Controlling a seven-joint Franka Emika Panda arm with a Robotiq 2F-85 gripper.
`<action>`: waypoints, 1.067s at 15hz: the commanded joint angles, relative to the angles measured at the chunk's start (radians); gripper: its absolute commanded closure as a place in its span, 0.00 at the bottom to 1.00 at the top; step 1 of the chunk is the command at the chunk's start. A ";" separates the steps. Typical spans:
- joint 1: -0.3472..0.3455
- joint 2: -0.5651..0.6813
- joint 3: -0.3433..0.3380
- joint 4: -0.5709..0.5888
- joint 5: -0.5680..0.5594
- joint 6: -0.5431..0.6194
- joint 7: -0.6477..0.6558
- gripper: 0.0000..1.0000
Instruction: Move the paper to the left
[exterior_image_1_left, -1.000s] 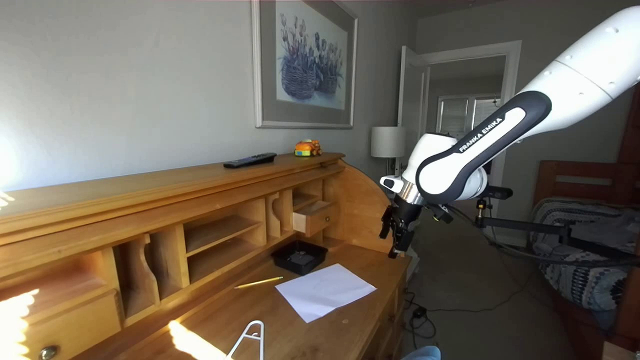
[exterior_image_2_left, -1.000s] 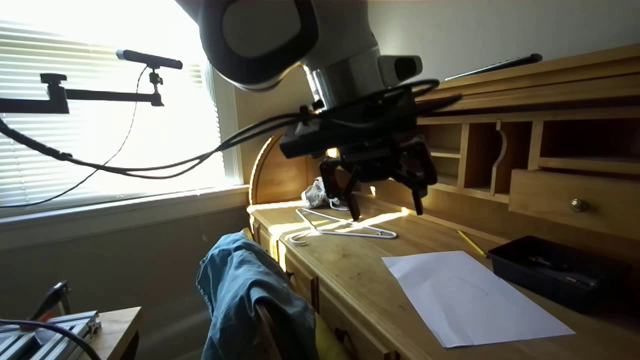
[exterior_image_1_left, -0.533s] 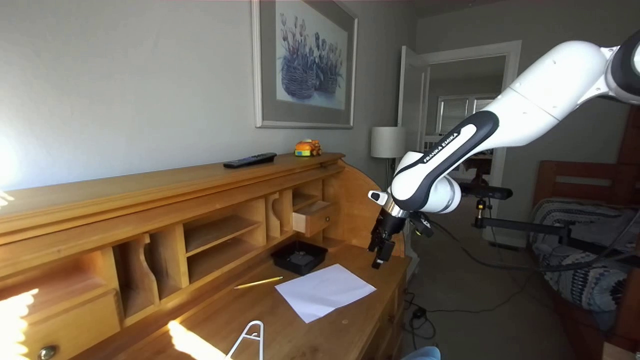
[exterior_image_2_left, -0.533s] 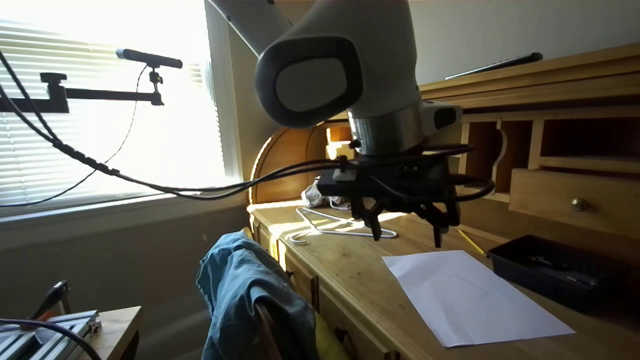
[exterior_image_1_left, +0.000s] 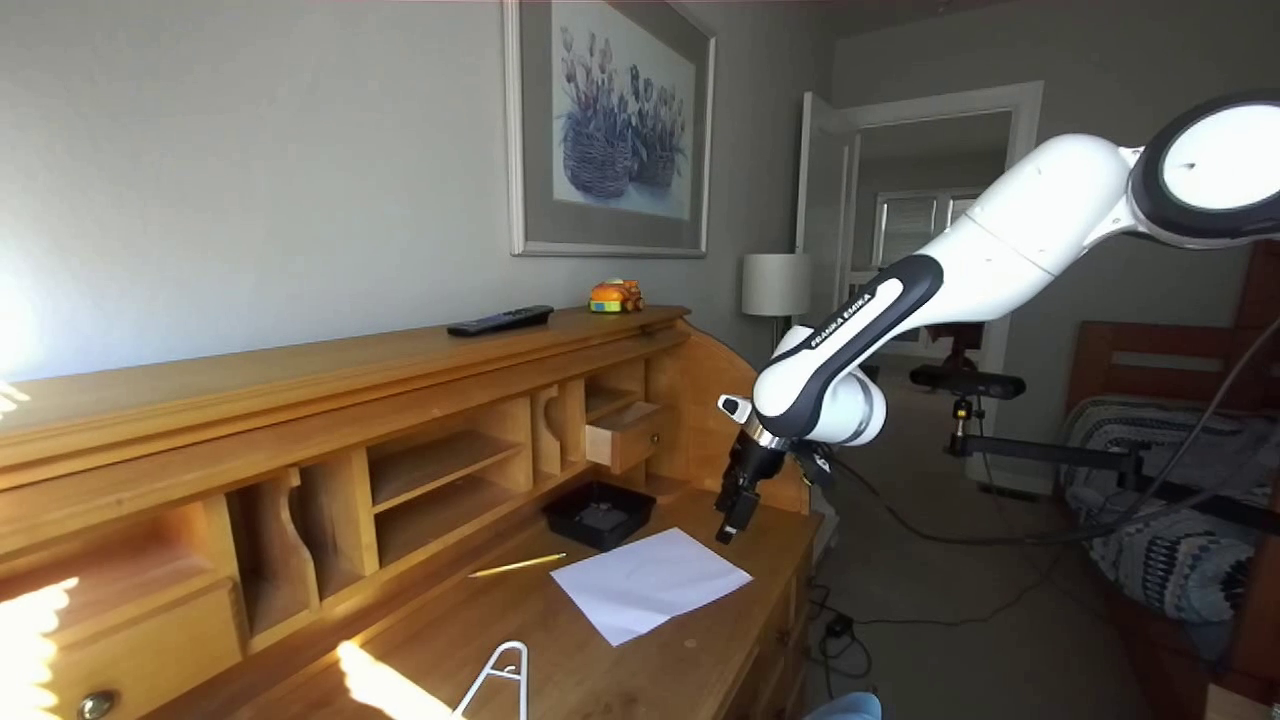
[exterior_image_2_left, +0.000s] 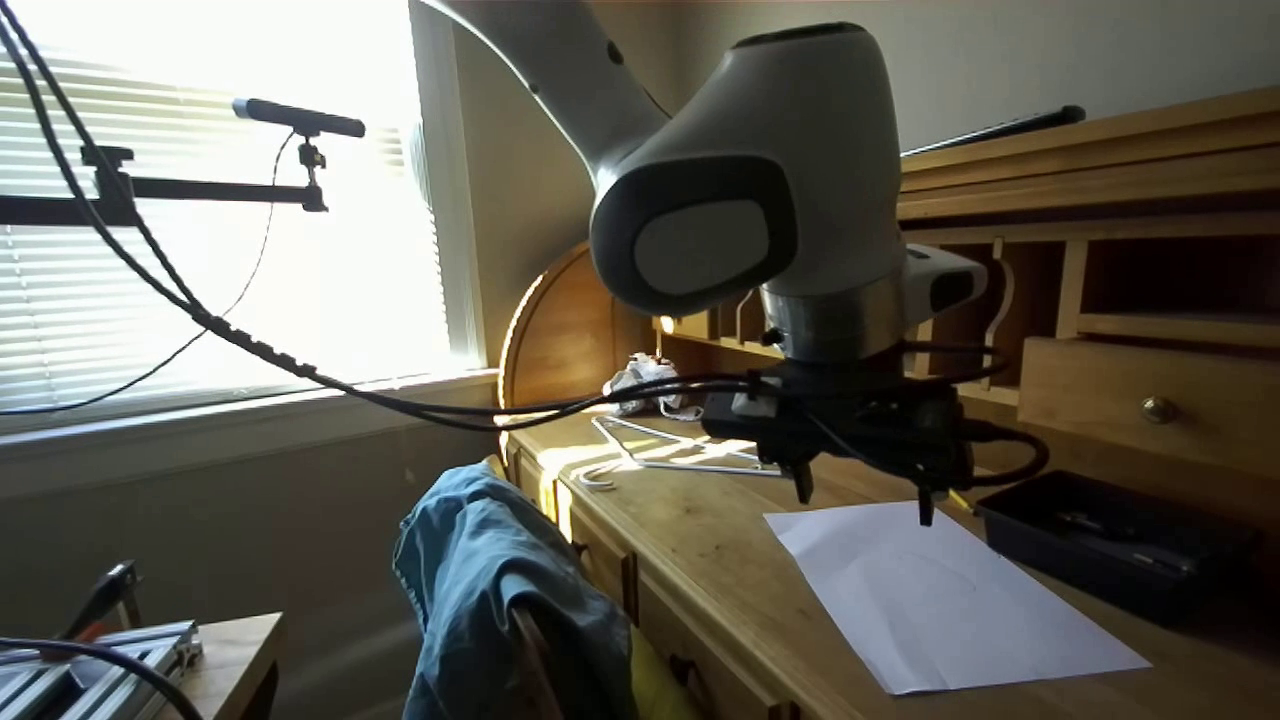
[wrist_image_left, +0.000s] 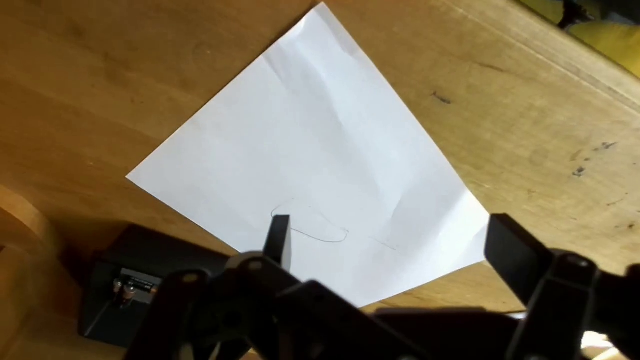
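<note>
The paper (exterior_image_1_left: 650, 585) is a plain white sheet lying flat on the wooden desk, slightly creased. It also shows in an exterior view (exterior_image_2_left: 950, 600) and fills the middle of the wrist view (wrist_image_left: 320, 140), with faint pencil lines on it. My gripper (exterior_image_2_left: 865, 500) hangs above the desk near the paper, fingers pointing down. In an exterior view the gripper (exterior_image_1_left: 727, 520) is above and just right of the paper. In the wrist view the gripper's fingers (wrist_image_left: 389, 217) are wide apart with nothing between them; they hide part of the sheet's lower edge.
A small black tray (exterior_image_2_left: 1060, 560) with batteries stands beside the paper. A yellow pencil (exterior_image_1_left: 518, 566) lies near it. A white hanger (exterior_image_2_left: 700, 468) lies farther along the desk. Cubbyholes and a partly open small drawer (exterior_image_1_left: 625, 445) line the back. A chair with blue cloth (exterior_image_2_left: 500, 570) stands in front.
The arm has come down and closer to the paper, leftward in an exterior view and rightward in an exterior view from elsewhere. The gripper stays open. The paper has not moved.
</note>
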 joint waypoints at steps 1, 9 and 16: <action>-0.037 0.005 0.037 0.001 -0.040 0.006 0.031 0.00; -0.233 0.165 0.248 0.183 0.036 -0.104 -0.253 0.00; -0.241 0.346 0.257 0.351 0.011 -0.043 -0.430 0.00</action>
